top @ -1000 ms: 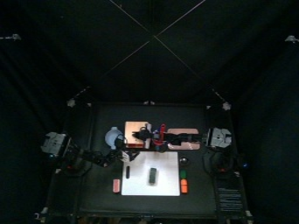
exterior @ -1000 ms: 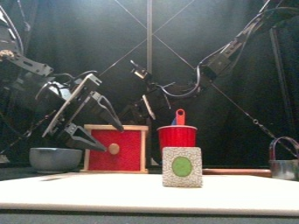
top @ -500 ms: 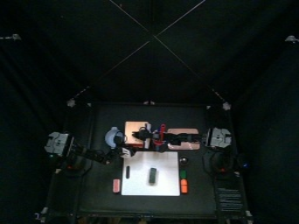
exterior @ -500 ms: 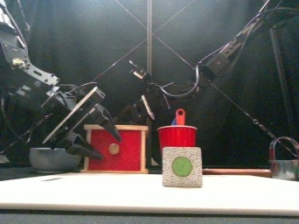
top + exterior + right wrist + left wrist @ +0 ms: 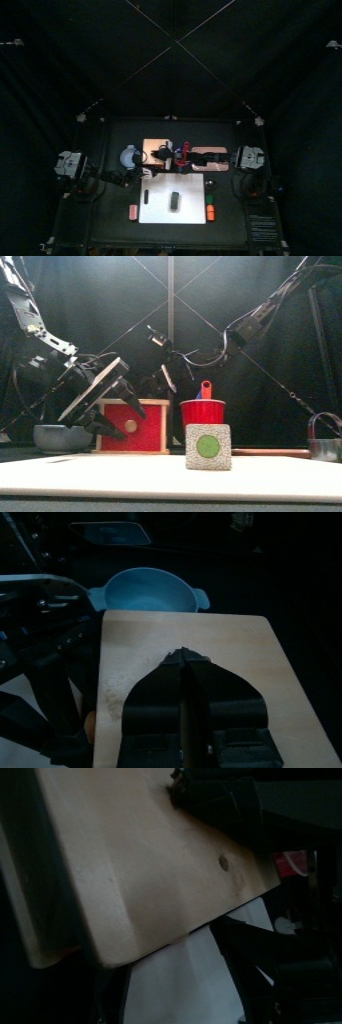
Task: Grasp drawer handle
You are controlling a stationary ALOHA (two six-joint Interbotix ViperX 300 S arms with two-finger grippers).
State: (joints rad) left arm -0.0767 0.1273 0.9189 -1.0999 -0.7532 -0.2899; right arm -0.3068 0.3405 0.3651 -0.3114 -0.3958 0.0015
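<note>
Drawer handle: a small pale round knob [image 5: 130, 426] in the middle of the red front panel of the wooden drawer box [image 5: 150, 436], lower left of centre in the front view, standing on the black tabletop behind the white board.
My left gripper [image 5: 96, 406]: my fingers are spread wide with nothing gripped. They hang tilted at the box's red front, one tip above the knob and one below it. I judge that the wide spread is there so the knob can pass between them.
My right gripper [image 5: 187, 660]: the fingers are pressed together into one point, empty, on the pale wooden top of the box [image 5: 241, 637]. I take this arm to be bracing the box.
Neighbours: a grey-blue round bowl [image 5: 60, 437] sits lower left of the box. A red plastic cup [image 5: 202, 413] with a red utensil handle [image 5: 205, 387] standing in it is just right of the box. A speckled white block with a green oval label [image 5: 207, 447] stands in front of the cup.
Front view only: it alone shows the red face, so I can aim from it.
Left wrist view: a slanted pale wooden panel [image 5: 134, 858] fills the upper left. I cannot tell whether the small dark spot on it is the knob.
Right wrist view: the bowl [image 5: 150, 590] lies past the box's far edge, which the front view flattens.
Step in hand: approaching, with the grasp not yet made.
</note>
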